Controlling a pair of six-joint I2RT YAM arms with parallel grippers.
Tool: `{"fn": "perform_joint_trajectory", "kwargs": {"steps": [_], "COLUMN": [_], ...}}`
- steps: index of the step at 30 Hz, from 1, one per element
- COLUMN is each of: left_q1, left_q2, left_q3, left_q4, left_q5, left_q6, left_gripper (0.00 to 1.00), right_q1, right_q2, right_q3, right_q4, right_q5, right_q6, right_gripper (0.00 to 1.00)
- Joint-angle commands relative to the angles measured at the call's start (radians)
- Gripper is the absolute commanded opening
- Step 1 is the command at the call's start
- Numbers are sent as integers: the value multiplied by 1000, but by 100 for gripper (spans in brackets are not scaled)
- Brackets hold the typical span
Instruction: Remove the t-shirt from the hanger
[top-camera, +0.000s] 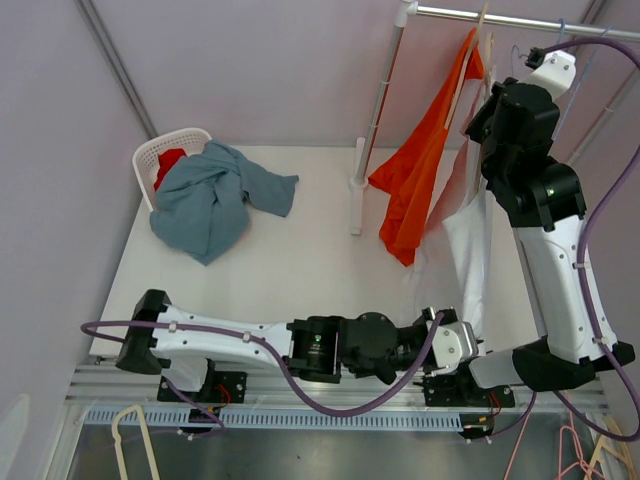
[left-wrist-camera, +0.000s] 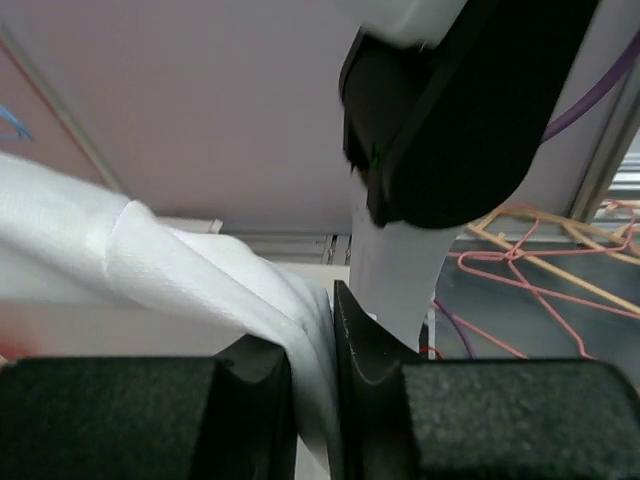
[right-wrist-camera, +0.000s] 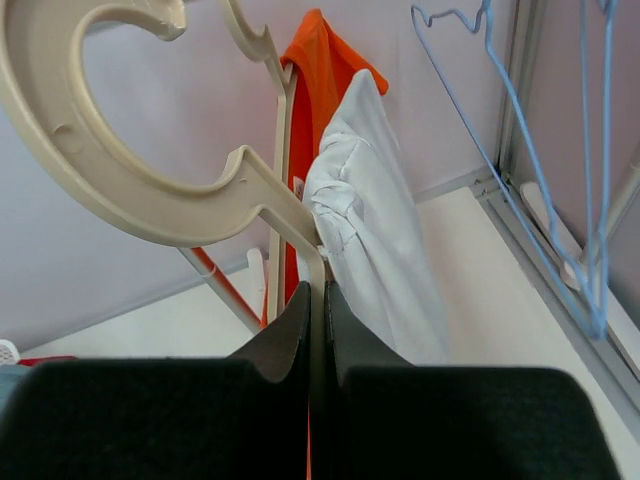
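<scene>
White t-shirt (top-camera: 468, 240) hangs at far right, draped off a cream hanger (right-wrist-camera: 150, 210) up by the rail (top-camera: 520, 18), w/ its lower part pulled down toward the near edge of the tabletop (top-camera: 300, 270). An orange shirt (top-camera: 420, 170) hangs just left of it.

Right hand (right-wrist-camera: 315, 295) is clamped on the hanger's stem, just below the hook, fingers nearly together w/ the plastic between them. Prob. there to steady the hanger so it won't swing or slide while cloth comes off. Left hand (left-wrist-camera: 315, 310) is closed on a fold of the white fabric, pinched tight between the pads; low grip likely gives a downward pull to slip the shirt off the hanger's shoulders.

Poses: right arm reaches up tall from its base at near right, wrist bent over at the top toward the rail. Left arm lies low & stretched across the near edge to the right, hand beside the right arm's base, under the shirt's hem.

Shirt not yet free; one shoulder looks bunched at the hanger's neck, per right wrist view.
</scene>
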Motion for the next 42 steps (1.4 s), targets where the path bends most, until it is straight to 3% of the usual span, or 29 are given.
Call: {"fn": "perform_joint_trajectory", "kwargs": {"steps": [1, 5, 10, 12, 17, 22, 24, 29, 30, 32, 36, 37, 42], "left_q1": [-27, -27, -19, -13, 1, 36, 114, 411, 444, 516, 608, 630, 713], "left_q2": [-30, 8, 66, 21, 23, 19, 22, 92, 106, 157, 297, 331, 507], "left_q3": [145, 169, -38, -185, -253, -273, -249, -27, 80, 140, 439, 584, 826], "left_q4": [53, 10, 135, 311, 275, 254, 208, -36, -110, -160, -364, -457, -651], "left_q5": [144, 201, 207, 248, 351, 206, 126, 187, 227, 227, 189, 211, 244], "left_q6": [87, 92, 23, -20, -51, -19, -40, -181, -207, -220, -300, -319, -391], "left_gripper": [19, 1, 1, 1, 1, 1, 1, 1, 1, 1, 1, 1, 1], "right_q1": [-8, -24, -28, -33, -45, -45, -44, -47, -47, -47, -47, -47, -47], "right_q2": [2, 20, 52, 39, 22, 23, 20, 7, -6, -50, -96, -98, -93], "right_q3": [-48, 15, 165, 161, 170, 265, 314, 340, 299, 258, 242, 266, 345], "right_q4": [68, 58, -24, -31, -54, -175, -266, -461, -481, -485, -534, -568, -671], "right_q5": [4, -53, -121, -131, -202, -262, -298, -459, -482, -509, -493, -496, -497], "right_q6": [19, 24, 24, 24, 39, 63, 80, 116, 116, 111, 91, 84, 68], "right_gripper": [0, 0, 0, 0, 0, 0, 0, 0, 0, 0, 0, 0, 0]}}
